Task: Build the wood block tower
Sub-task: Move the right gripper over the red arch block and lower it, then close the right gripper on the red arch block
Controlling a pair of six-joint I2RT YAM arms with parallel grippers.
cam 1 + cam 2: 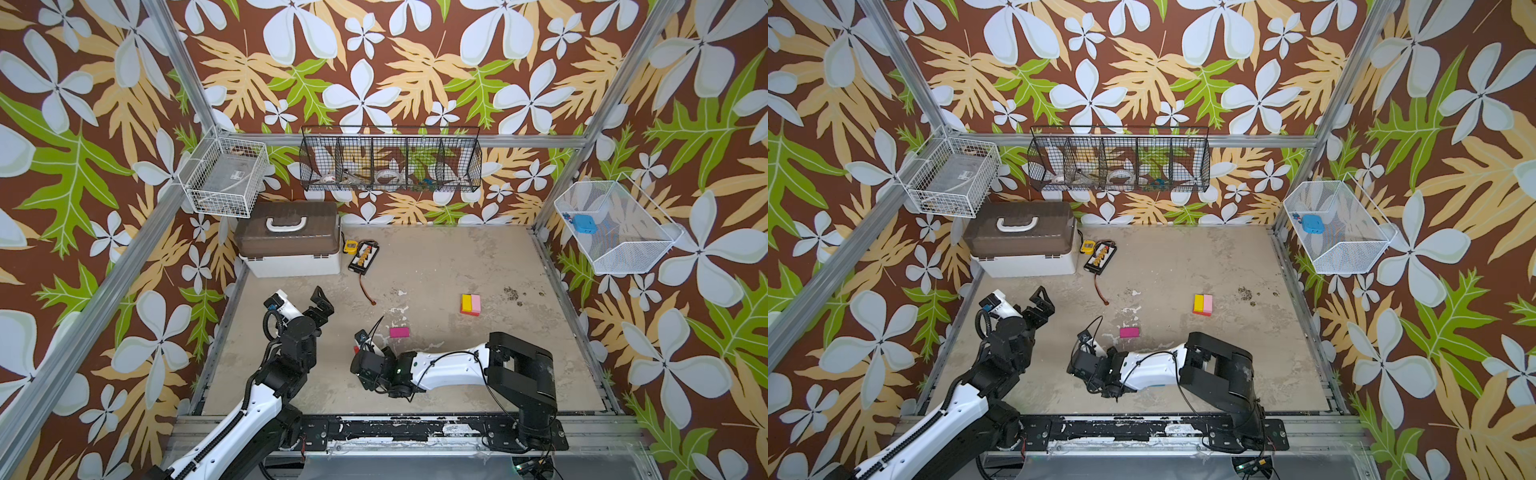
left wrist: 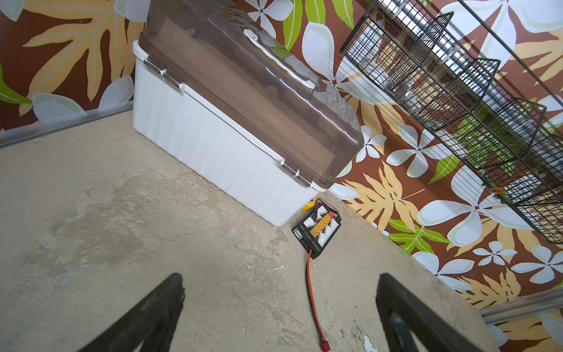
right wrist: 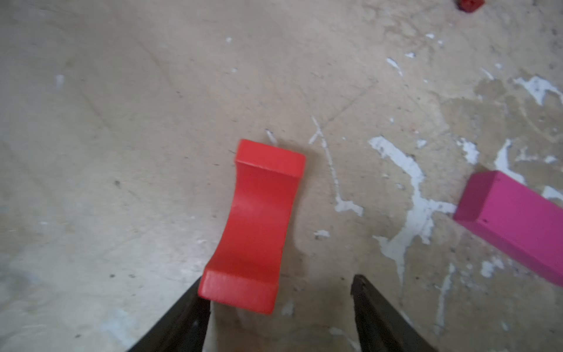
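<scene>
A red arch-shaped wood block (image 3: 259, 219) lies flat on the floor. Its near end sits between the fingers of my right gripper (image 3: 278, 279), against one finger (image 3: 189, 311) and clear of the other; the jaws are open around it. A magenta brick (image 3: 515, 225) lies close beside it and shows in both top views (image 1: 399, 331) (image 1: 1129, 331). The tower (image 1: 471, 304) (image 1: 1203, 304) is a low stack, yellow and pink on top of red and orange, at the middle right of the floor. My left gripper (image 2: 280, 275) (image 1: 322, 301) hangs open and empty over bare floor at the left.
A white box with a brown lid (image 1: 291, 243) stands at the back left. Beside it lie a black connector board (image 1: 363, 257) with a red cable (image 2: 313, 298) and a yellow tape measure (image 1: 350, 247). Wire baskets (image 1: 390, 166) hang on the walls.
</scene>
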